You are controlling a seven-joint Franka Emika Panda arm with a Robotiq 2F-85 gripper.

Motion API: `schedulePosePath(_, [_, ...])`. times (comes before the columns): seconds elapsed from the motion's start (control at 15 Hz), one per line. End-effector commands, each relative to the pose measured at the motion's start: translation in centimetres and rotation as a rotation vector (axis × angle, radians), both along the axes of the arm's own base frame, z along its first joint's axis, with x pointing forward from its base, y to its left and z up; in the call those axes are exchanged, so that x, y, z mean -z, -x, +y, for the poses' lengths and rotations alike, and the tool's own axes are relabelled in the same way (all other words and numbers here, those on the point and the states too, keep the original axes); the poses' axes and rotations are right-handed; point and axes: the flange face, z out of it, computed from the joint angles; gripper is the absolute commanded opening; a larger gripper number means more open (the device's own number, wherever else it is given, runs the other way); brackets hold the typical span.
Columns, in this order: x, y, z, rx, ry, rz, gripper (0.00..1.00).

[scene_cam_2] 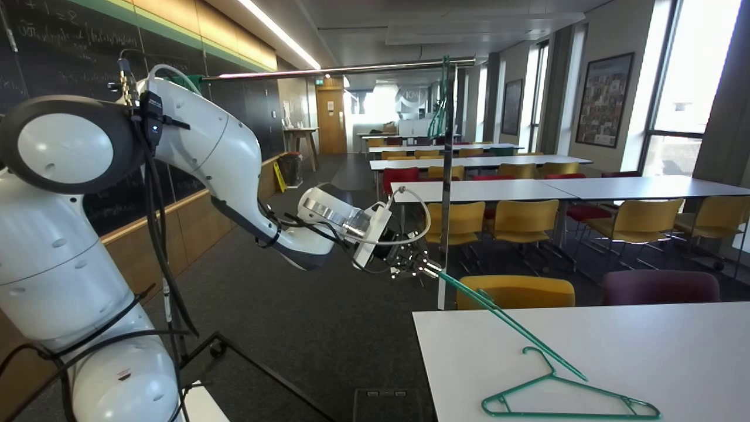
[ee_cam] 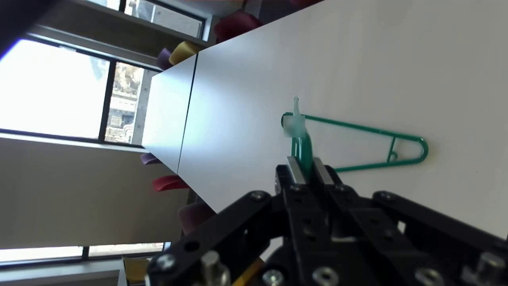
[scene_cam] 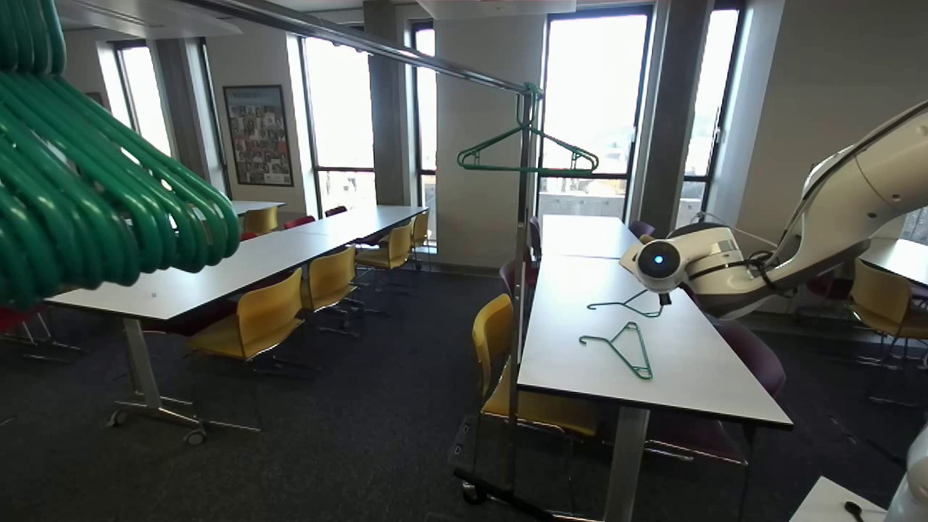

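As the gripper (ee_cam: 309, 170) pinched it, a green hanger (ee_cam: 304, 150) slanted downward
Another hanger (scene_cam_2: 552, 375) lay on the table (scene_cam_2: 463, 346)

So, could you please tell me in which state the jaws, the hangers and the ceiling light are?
Jaws: closed on the held hanger.
Held hanger: tilted, sloping down over the table; contact with it unclear.
Table hanger: lying flat.
Far hangers: hanging from the rail.
Foreground hangers: bunched close together.
Ceiling light: lit.
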Motion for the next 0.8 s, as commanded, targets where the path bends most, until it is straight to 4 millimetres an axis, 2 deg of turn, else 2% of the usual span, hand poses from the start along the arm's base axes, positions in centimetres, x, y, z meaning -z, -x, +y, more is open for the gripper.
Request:
schedulePosePath(0.0, [-1.6,-0.1,0.3,0.062,-0.126,-0.14,0.02])
schedulePosePath(0.07, [-1.7,-0.2,0.6,0.07,-0.163,-0.176,0.02])
schedulePosePath(0.13, [-0.2,-0.2,0.5,0.054,-0.106,-0.099,0.02])
schedulePosePath(0.2, [-0.2,-0.2,0.6,0.055,-0.113,-0.104,0.08])
schedulePosePath(0.73, [0.4,-0.2,0.6,0.056,-0.113,-0.092,0.08])
